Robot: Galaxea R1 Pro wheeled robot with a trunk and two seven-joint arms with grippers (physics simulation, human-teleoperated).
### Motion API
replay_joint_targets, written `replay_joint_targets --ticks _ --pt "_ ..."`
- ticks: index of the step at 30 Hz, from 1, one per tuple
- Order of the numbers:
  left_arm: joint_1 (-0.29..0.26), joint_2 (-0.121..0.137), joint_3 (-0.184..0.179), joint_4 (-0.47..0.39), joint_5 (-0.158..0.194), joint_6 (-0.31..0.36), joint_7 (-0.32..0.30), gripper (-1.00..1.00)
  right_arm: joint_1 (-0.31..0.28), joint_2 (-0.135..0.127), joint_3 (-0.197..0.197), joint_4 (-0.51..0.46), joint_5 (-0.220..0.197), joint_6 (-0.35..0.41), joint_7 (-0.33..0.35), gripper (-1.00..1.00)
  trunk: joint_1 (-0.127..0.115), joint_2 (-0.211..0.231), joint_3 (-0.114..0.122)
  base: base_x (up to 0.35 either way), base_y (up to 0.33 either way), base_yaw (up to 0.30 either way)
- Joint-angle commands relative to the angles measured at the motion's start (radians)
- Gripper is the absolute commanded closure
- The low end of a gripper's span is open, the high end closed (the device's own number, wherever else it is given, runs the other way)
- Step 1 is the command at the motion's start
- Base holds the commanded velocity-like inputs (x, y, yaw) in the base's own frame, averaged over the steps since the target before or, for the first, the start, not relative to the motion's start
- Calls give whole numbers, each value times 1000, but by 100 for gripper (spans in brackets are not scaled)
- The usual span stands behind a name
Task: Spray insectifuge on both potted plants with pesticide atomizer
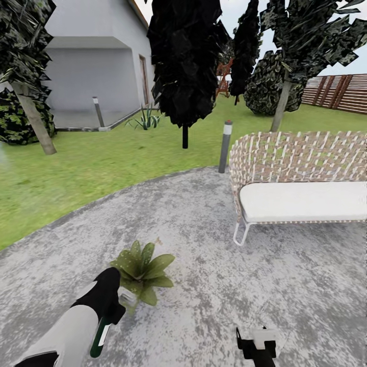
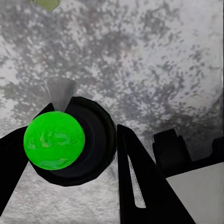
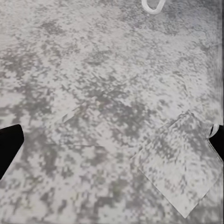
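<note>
One plant in sight: we see a single potted plant (image 1: 141,272) on the grey paving; the second is not in these frames.
Paving: round speckled paving (image 1: 214,244) fills the lower head view, lawn (image 1: 76,163) beyond it.
Bench: wicker bench (image 1: 300,183) with a white cushion, well apart from the plant, on the robot's right.
Bollard: grey bollard light (image 1: 225,146) at the paving edge, just beside the bench's corner.
Left gripper: left gripper (image 1: 109,298) is closed around the pesticide atomizer (image 1: 102,334), just beside the plant's near leaves.
Atomizer: in the left wrist view we see its bright green end (image 2: 54,140) seated in a dark round body, black fingers (image 2: 140,186) on either side, pointed down at the paving.
Right gripper: right gripper (image 1: 256,346) is low over bare paving; in its wrist view the fingertips sit far apart at the frame edges, so we read the jaws as spread and empty.
Progress: pickup looks done. We judge spraying of this plant is at hand; no spray mist is visible, so coverage is unconfirmed.
Left to do: cover this plant, then find and spray the other.
</note>
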Motion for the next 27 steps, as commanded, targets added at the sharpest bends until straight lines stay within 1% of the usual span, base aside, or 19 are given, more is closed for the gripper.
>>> replay_joint_targets --ticks 1,4,11,17,21,23,27 --pt "-1 -1 8 -2 -11 3 -8 100 -1 0 1 1 11 0 -10 -100 0 0 -1 16 -196 5" --pt "0 -1 9 -3 -11 3 -8 100 -1 0 1 1 11 0 -10 -100 0 0 -1 78 -193 111" --pt "-1 -1 8 -3 -11 3 -8 100 -1 0 1 2 11 0 -10 -100 0 0 -1 190 -154 262" --pt "-1 0 8 -3 -11 3 -7 100 -1 0 1 2 11 0 -10 -100 0 0 -1 48 -22 261" --pt "-1 1 9 -4 -12 3 -6 100 -1 0 2 1 11 -1 -10 -100 0 0 -1 0 0 31" --pt "-1 2 8 -4 -11 3 -5 100 -1 -7 1 2 12 -1 -10 -100 0 0 -1 0 0 0" --pt "-1 2 8 -5 -12 3 -5 100 -1 -11 1 2 12 -1 -10 -100 0 0 -1 0 0 0"
